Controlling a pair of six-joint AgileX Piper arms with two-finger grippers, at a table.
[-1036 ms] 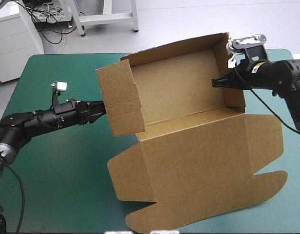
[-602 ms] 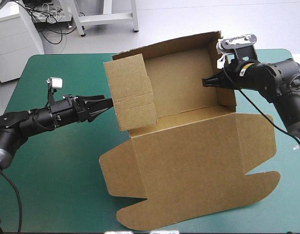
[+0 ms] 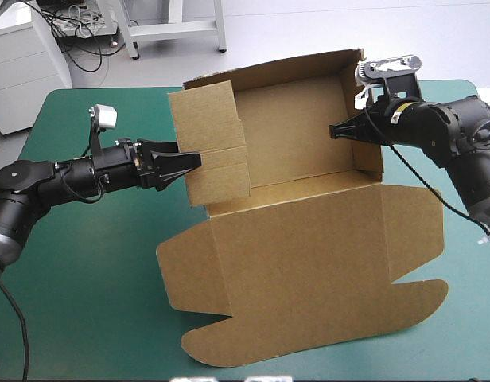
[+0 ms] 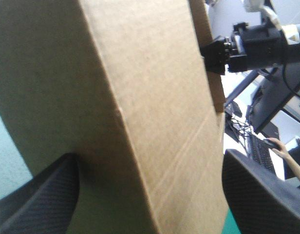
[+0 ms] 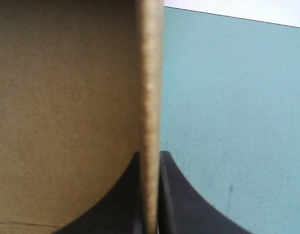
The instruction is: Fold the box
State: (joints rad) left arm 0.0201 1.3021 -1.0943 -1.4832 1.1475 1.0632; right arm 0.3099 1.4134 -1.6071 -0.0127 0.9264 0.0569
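The brown box (image 3: 293, 135) is held up above the bench (image 3: 86, 270), walls raised, lid (image 3: 309, 294) hanging down toward the near edge. Its right wall is clamped by the right gripper (image 3: 335, 131); its left wall is straddled by the left gripper (image 3: 189, 165), fingers spread wide

No lettering, label, brand or number can be read on the box (image 3: 309, 278) or elsewhere.

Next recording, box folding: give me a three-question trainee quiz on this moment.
1. True or false: the right gripper is shut on the box's right wall.
2. The left gripper is: A) open, astride the left wall; B) shut in an arch; C) out of view.
3. Which part of the box hangs down toward the near edge?
Key: 1 true; 2 A; 3 the lid.
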